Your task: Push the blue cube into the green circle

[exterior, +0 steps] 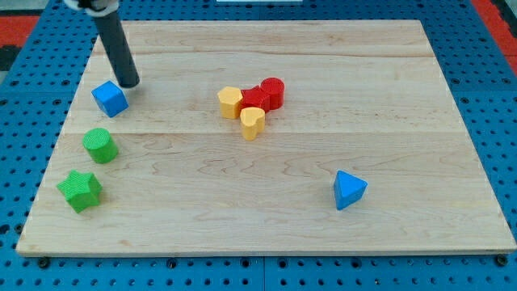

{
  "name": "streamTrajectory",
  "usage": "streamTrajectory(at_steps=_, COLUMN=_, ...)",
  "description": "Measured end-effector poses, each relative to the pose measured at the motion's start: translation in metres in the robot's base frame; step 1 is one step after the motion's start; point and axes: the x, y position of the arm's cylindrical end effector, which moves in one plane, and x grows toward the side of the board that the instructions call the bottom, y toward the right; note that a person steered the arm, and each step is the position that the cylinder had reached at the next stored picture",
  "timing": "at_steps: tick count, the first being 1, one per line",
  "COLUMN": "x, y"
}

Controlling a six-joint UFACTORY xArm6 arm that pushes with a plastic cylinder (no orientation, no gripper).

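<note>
The blue cube [109,99] sits on the wooden board at the view's upper left. The green circle [100,145], a short green cylinder, stands just below it with a small gap between them. My tip [129,82] rests on the board just above and to the right of the blue cube, very close to its upper right corner; I cannot tell if it touches.
A green star [79,191] lies below the green circle near the board's left edge [50,153]. A cluster of a yellow block [230,102], a red star [255,99], a red cylinder [273,91] and a yellow heart [252,122] sits near the middle. A blue triangle [348,190] lies at the lower right.
</note>
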Motion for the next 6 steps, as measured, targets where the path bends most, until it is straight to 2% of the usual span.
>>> streamTrajectory(at_steps=2, x=0.054, y=-0.001)
streamTrajectory(at_steps=3, x=0.008, y=0.004)
streamTrajectory(at_steps=4, x=0.003, y=-0.056)
streamTrajectory(at_steps=5, x=0.049, y=-0.050)
streamTrajectory(at_steps=6, x=0.061, y=-0.039)
